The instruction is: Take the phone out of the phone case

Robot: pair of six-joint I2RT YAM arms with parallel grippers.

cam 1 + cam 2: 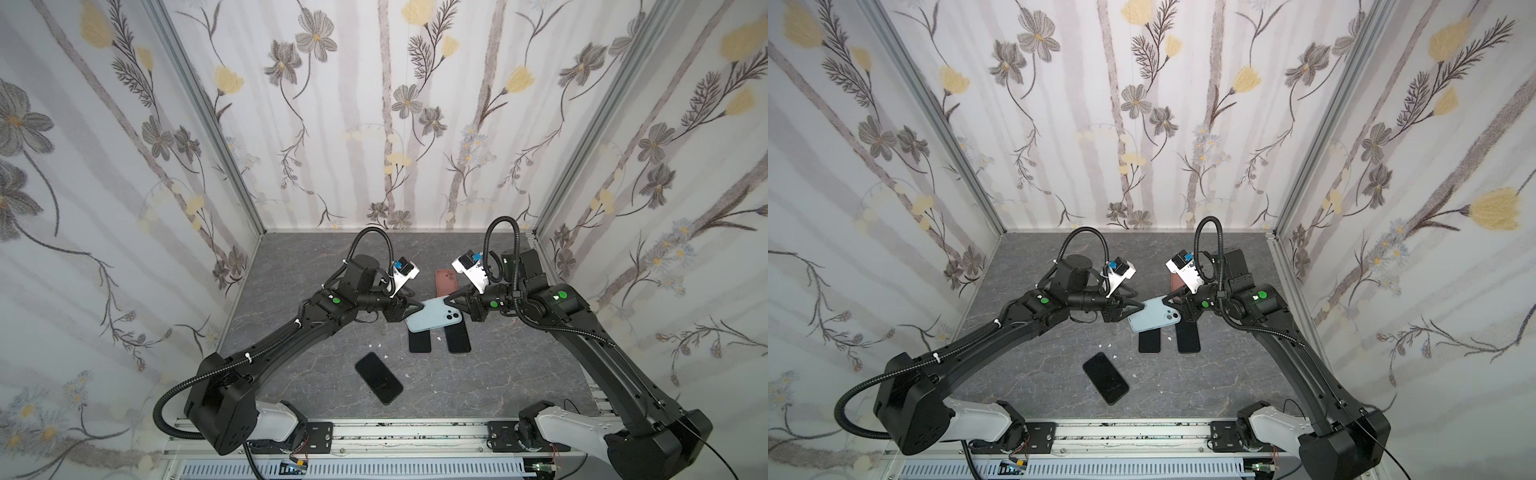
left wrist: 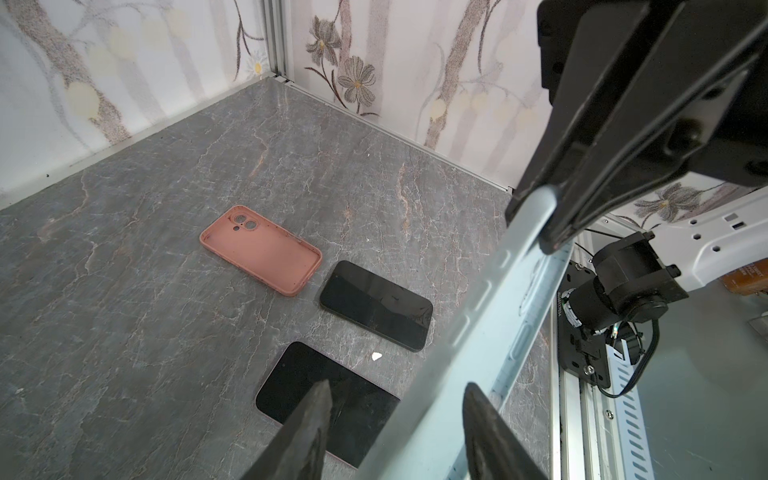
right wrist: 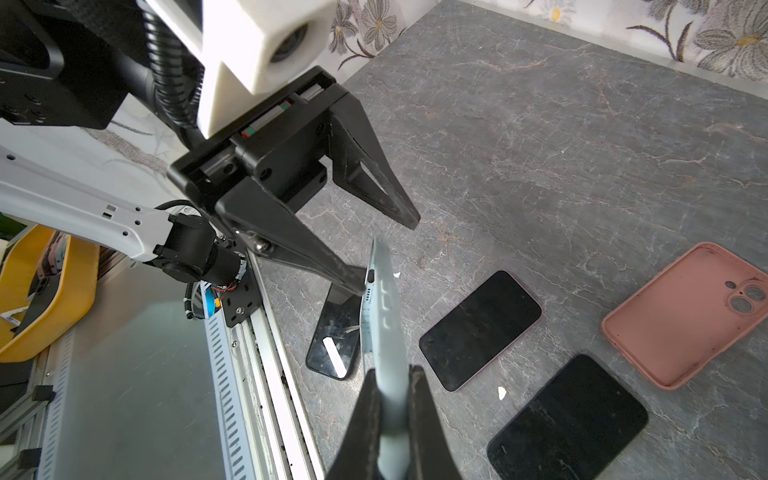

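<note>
A light blue phone case (image 1: pixel 432 318) (image 1: pixel 1152 318) hangs tilted above the table's middle, its back up. The phone's camera lenses (image 1: pixel 452 318) show through its cut-out; the rest of the phone is hidden. My right gripper (image 1: pixel 454 305) (image 3: pixel 393 376) is shut on one end of the phone case (image 3: pixel 384 328). My left gripper (image 1: pixel 419 309) (image 2: pixel 397 411) is open and straddles the other end. In the left wrist view one fingertip (image 2: pixel 478 415) lies against the case (image 2: pixel 469 332), and the other fingertip (image 2: pixel 318 409) stands well off it.
An empty pink case (image 1: pixel 444 280) (image 2: pixel 262 249) lies behind the grippers. Two black phones (image 1: pixel 419 343) (image 1: pixel 458 338) lie screen up below the held case, and a third black phone (image 1: pixel 378 377) lies nearer the front rail. Small white scraps (image 1: pixel 376 345) dot the table.
</note>
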